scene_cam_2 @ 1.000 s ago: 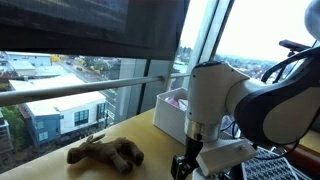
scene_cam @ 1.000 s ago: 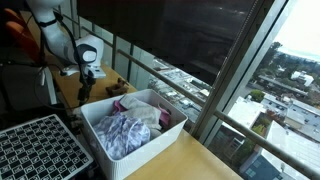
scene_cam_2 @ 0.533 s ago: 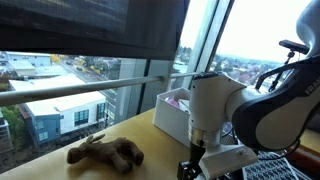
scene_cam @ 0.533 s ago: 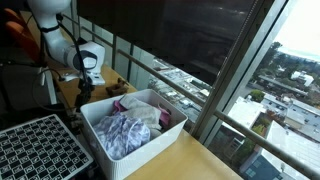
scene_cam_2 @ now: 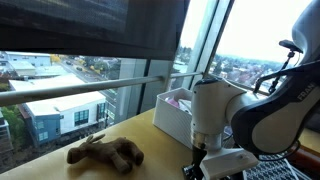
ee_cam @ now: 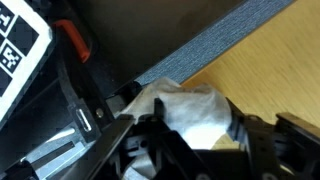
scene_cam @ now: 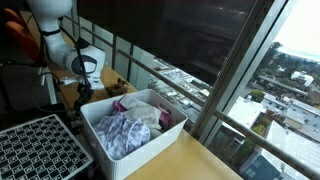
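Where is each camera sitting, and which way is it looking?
An exterior view: sits high beyond the table, looks along the window over the white bin to the arm.
An exterior view: sits low on the table, faces the window; plush toy ahead, arm and pincer close up.
Wrist view: rides the arm, looks down at a white cloth and the table; dark pincer parts show below.
Shared: both exterior views show bin, arm and window.

The room looks like a high-floor office or lab. Tall windows under a dark roller blind look down on city rooftops, and a wooden counter runs along the glass.
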### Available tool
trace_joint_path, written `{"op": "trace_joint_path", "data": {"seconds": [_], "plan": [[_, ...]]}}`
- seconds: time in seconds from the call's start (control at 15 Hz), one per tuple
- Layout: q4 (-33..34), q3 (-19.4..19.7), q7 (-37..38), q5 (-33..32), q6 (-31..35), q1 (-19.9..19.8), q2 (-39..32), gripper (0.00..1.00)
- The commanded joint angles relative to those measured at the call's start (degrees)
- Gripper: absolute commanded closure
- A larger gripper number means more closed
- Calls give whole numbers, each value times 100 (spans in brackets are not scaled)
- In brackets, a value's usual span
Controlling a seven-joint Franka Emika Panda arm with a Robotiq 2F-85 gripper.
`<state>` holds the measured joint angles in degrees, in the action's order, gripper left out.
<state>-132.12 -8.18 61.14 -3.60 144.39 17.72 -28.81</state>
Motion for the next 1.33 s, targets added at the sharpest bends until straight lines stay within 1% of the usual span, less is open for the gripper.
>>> {"op": "trace_joint_path", "data": {"seconds": [0.0, 0.2, 0.27, 0.4, 0.53, 0.73, 0.93, 1.0, 1.13, 1.27], "plan": [[11, 19, -281, 377, 323, 2, -84, 73], [103, 10, -291, 471, 368, 117, 43, 95], [136, 17, -270, 459, 386, 174, 115, 99], [198, 66, -156, 332, 347, 339, 368, 100], [207, 155, -52, 164, 284, 486, 741, 98], [67, 347, 95, -188, 198, 527, 1450, 98], [-264, 598, 398, -885, 54, 306, 2381, 98], [-372, 653, 532, -1134, 14, 174, 2664, 98], [-594, 677, 661, -1495, -131, -221, 3241, 98], [-824, 649, 587, -1618, -194, -695, 3715, 98]]}}
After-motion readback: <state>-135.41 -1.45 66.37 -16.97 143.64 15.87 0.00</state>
